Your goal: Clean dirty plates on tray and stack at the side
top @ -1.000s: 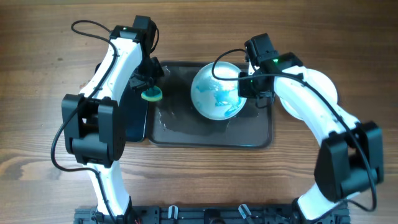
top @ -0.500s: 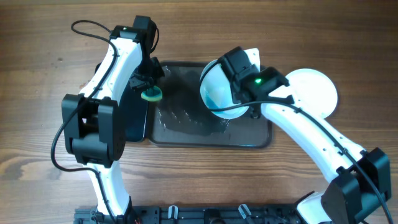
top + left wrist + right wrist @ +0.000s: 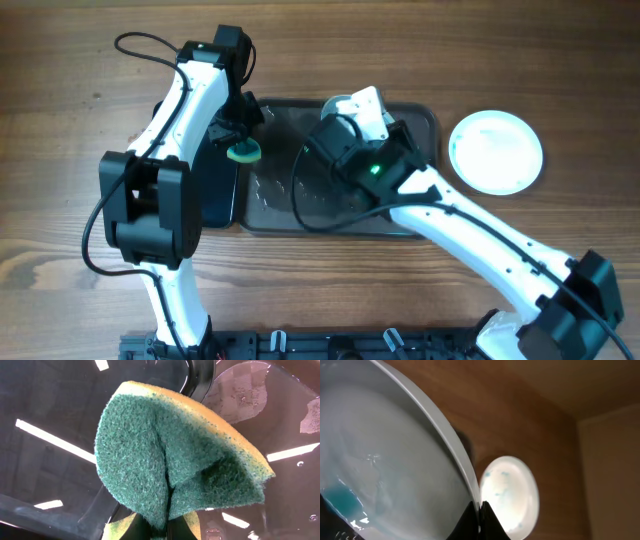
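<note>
Overhead: side plate (image 3: pixel 495 150) sits on the table (image 3: pixel 80 260), right of the tray (image 3: pixel 275 195). Second plate (image 3: pixel 366 101) is tipped up above the tray.

Left wrist: left tool (image 3: pixel 165 532) pinching sponge (image 3: pixel 175 460).

Right wrist: right tool (image 3: pixel 480 520) pressed onto second plate's rim; blue smear (image 3: pixel 342 500) unwiped.

Side plate still has blue marks. Third plate unseen.

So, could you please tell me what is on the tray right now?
Only water shows on the tray; the right gripper holds a smeared plate tilted over it. The arm hides the tray's middle.
</note>
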`<state>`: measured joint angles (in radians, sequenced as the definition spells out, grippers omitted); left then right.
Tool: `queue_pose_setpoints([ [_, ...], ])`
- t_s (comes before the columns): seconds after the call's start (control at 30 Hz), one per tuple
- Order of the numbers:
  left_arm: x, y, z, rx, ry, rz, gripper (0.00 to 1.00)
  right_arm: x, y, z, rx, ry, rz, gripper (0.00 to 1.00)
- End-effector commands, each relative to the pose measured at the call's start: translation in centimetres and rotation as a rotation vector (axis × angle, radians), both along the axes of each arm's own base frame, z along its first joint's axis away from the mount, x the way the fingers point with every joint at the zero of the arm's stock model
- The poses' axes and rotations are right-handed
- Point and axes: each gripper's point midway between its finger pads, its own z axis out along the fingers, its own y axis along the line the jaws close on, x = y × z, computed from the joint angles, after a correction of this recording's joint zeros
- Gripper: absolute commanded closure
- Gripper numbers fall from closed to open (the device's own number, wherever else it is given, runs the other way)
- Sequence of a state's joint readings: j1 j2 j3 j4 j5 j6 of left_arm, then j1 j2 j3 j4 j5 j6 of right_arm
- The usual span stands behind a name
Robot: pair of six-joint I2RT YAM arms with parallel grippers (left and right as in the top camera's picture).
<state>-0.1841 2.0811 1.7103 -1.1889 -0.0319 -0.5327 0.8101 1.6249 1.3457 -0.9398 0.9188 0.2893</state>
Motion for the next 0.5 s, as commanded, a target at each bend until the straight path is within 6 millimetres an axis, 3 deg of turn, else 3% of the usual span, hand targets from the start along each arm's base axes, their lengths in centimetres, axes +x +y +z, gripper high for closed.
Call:
queue_pose_setpoints([
  [0.0, 0.4, -0.3, 1.1, 0.003, -0.035, -0.010, 0.96, -0.5, -0.6, 4.7, -0.106, -0.188, -0.024, 0.96],
  [0.3, 0.4, -0.3, 1.1, 0.003, -0.035, -0.010, 0.96, -2.2, 0.1, 9.7, -0.275, -0.427, -0.047, 0.96],
  [0.47, 0.4, -0.3, 1.1, 0.003, -0.035, -0.010, 0.96, -2.6, 0.6, 10.6, -0.286, -0.476, -0.052, 0.96],
])
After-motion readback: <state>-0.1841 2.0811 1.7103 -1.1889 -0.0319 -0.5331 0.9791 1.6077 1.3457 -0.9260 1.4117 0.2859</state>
